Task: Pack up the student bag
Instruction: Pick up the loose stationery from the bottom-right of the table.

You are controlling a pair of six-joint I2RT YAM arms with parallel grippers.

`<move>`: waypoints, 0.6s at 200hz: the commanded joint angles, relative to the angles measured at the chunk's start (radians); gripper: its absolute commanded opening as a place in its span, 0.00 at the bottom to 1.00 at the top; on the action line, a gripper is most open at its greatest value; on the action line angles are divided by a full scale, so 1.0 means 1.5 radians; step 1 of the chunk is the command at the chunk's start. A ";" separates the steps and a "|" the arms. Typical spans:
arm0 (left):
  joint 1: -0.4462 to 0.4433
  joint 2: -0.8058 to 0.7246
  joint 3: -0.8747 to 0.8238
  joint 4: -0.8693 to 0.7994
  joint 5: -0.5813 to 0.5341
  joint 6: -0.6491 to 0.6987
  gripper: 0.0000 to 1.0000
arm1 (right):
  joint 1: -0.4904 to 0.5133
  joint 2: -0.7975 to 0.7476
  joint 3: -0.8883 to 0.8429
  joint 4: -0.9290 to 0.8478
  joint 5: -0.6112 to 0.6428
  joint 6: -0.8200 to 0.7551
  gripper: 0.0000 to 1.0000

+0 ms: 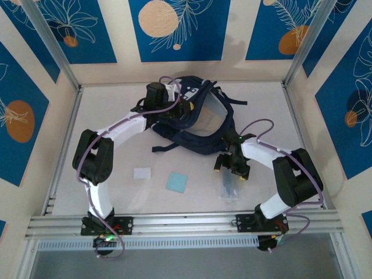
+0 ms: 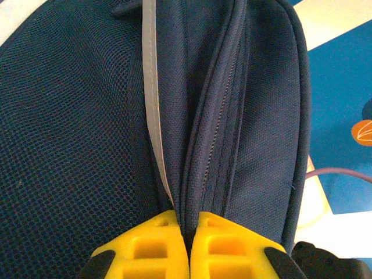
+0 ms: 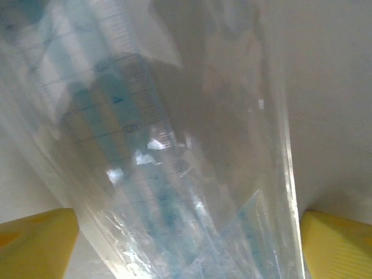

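Left hand: the left hand (image 2: 187,224) has its yellow fingers (image 2: 152,244) pressed together, and a fold of navy fabric is pinched between them just beside the zipper (image 2: 224,116). In the top view it (image 1: 177,110) sits at the left side of the bag.
Right hand: the right hand (image 3: 186,244) has its yellow fingers (image 3: 334,244) set wide apart, one on either side of the packet and not closed on it. I cannot tell whether they touch it. From above it (image 1: 229,173) hangs over the near right part of the counter.
Student bag: the student bag (image 1: 197,125), a large navy-blue fabric backpack, lies at the far middle of the counter, with dark straps trailing toward the near left. Up close (image 2: 261,116), a grey reflective stripe (image 2: 152,116) runs down to the pinched fold, and a mesh panel (image 2: 58,145) lies to its left.
Packet: a clear plastic packet (image 1: 229,189) with blue contents lies just nearer than the right hand. The wrist view shows ruler markings through the film (image 3: 151,145).
Loose items: a small white card (image 1: 142,172) and a light blue square sheet (image 1: 176,182) lie flat near each other, between the two arms and apart from the bag.
Counter: the white counter (image 1: 116,116) carries everything, bordered by cream walls with blue panels.
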 commanded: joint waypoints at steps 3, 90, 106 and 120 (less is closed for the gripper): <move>0.016 -0.048 0.001 0.041 0.000 0.011 0.00 | 0.008 0.011 -0.009 0.053 -0.011 0.018 0.78; 0.017 -0.062 -0.008 0.031 -0.004 0.018 0.00 | 0.004 -0.072 -0.002 0.002 -0.035 0.020 0.00; 0.018 -0.065 -0.008 0.030 -0.004 0.021 0.00 | 0.003 -0.091 0.004 -0.020 -0.042 0.021 0.00; 0.017 -0.066 -0.007 0.030 -0.004 0.021 0.00 | -0.001 -0.115 0.007 -0.036 -0.056 0.020 0.00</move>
